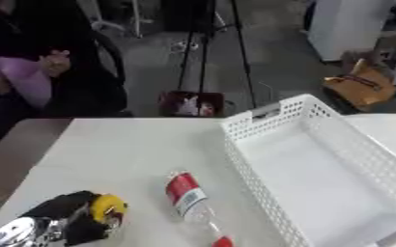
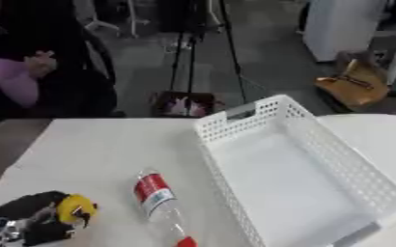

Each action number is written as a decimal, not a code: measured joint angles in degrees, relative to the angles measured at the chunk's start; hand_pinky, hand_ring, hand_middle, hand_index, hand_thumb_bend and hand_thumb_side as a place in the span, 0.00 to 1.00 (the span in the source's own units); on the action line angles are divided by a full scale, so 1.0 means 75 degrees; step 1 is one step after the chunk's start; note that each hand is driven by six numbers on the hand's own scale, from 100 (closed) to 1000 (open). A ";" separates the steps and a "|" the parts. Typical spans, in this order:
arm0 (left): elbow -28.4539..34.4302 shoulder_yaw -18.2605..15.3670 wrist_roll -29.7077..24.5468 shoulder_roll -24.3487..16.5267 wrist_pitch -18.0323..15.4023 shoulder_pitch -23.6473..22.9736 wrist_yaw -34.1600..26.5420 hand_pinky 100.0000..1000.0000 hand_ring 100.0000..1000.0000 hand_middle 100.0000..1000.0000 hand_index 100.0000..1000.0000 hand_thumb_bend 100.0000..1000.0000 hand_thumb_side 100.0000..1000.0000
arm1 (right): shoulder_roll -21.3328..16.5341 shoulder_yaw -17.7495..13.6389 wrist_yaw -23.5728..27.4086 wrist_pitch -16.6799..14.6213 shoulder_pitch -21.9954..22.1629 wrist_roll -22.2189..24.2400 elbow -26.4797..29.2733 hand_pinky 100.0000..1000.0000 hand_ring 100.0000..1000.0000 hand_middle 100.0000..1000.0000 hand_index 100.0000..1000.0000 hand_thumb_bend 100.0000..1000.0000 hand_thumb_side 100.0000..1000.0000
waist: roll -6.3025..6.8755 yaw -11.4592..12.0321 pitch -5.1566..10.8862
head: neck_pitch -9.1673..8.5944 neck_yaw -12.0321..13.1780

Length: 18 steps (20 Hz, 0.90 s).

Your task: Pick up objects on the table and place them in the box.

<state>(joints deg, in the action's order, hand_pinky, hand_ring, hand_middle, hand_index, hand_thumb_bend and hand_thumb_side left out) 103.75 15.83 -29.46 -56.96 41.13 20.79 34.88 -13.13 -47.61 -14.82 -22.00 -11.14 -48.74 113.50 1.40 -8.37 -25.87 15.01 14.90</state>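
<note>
In the left eye view, the robot's left hand sits at the lower left corner of the white table, open, a small yellow object at its black fingertips. Just to its right a clear plastic bottle lies on its side, red-and-white label toward the far end, red cap toward the near edge. Beside the bottle stands the white perforated box, with nothing visible inside. In the right eye view, the left hand is likewise open at the yellow object; the bottle lies apart from it, close to the box's near wall. The right hand shows in neither view.
</note>
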 measured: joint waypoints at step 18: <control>0.0724 -0.0028 -0.0131 -0.0018 -0.0131 -0.0092 -0.0006 0.84 0.86 0.79 0.64 0.04 0.99 | 0.0000 0.0000 0.0002 0.0004 -0.0017 -0.0004 0.0000 0.61 0.41 0.57 0.63 0.00 0.51 | 0.0046 0.0027 0.0000 | -0.0002 -0.0014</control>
<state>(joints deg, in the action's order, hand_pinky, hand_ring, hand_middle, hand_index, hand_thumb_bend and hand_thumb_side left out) 109.18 15.62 -30.45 -57.09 40.15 20.10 34.84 -13.13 -47.61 -14.81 -21.97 -11.26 -48.77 113.50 1.74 -8.17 -25.87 15.00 14.80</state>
